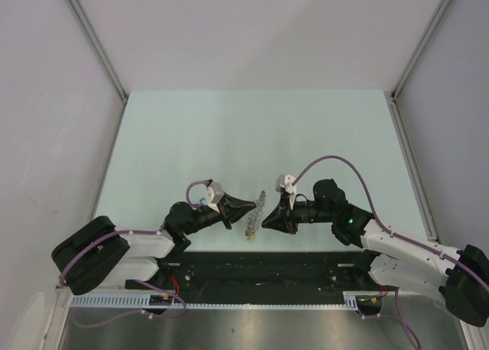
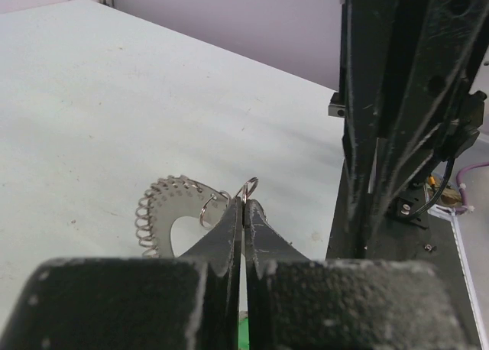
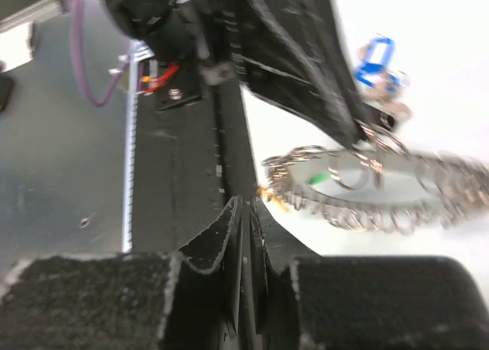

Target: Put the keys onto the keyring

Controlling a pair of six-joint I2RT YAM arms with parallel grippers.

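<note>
Nearest in the top view, the black mounting plate [image 1: 252, 270] carries 2 arms. They bend inward, low over the table [image 1: 229, 128], until the left gripper [image 1: 246, 206] and the right gripper [image 1: 267, 221] almost meet. The keyring [image 1: 255, 212] sits between them, seen nearly edge-on. Pale walls [image 1: 252, 29] close in the pale green tabletop on 3 sides.

From the left wrist, the left fingers are pressed together, pinching a small split ring [image 2: 247, 188] at the keyring's rim. The right arm [image 2: 390, 98] rises dark just beside them.

From the right wrist, the right fingers [image 3: 229, 220] stand close, with a thin slit between them; whether they nip anything cannot be told. Just beyond them is the keyring, with a green tag [image 3: 315, 179] and a yellow tag [image 3: 271, 199]. A blurred blue-tagged key [image 3: 376, 63] shows beside the left finger.
</note>
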